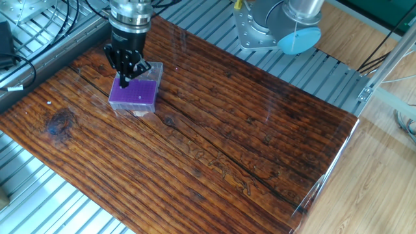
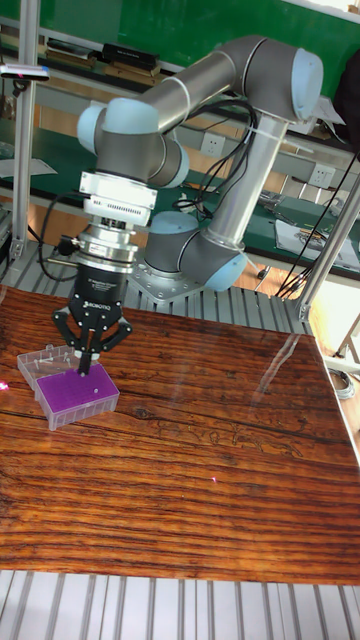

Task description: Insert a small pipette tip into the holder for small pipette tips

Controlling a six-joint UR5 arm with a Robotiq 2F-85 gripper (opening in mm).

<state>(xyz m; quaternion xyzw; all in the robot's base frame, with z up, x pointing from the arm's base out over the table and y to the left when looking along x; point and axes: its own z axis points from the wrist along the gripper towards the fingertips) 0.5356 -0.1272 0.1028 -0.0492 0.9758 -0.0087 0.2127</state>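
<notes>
The holder for small pipette tips (image 1: 136, 96) is a small clear box with a purple holed top, standing at the far left of the wooden table (image 1: 227, 136). In the tall fixed view the holder (image 2: 74, 388) has a clear plastic part sticking out behind it. My gripper (image 1: 125, 80) hangs point-down just above the holder's back edge, fingers pressed together. In the tall fixed view the gripper (image 2: 85, 368) tapers to a narrow point over the purple plate. No small pipette tip can be made out between the fingers; it is too small to tell.
The arm's grey base (image 1: 260, 29) and a blue joint cap (image 1: 299, 40) sit behind the table. Black cables (image 1: 19, 65) run along the metal frame at the left. The table's right edge (image 1: 331, 162) drops off to a wooden floor.
</notes>
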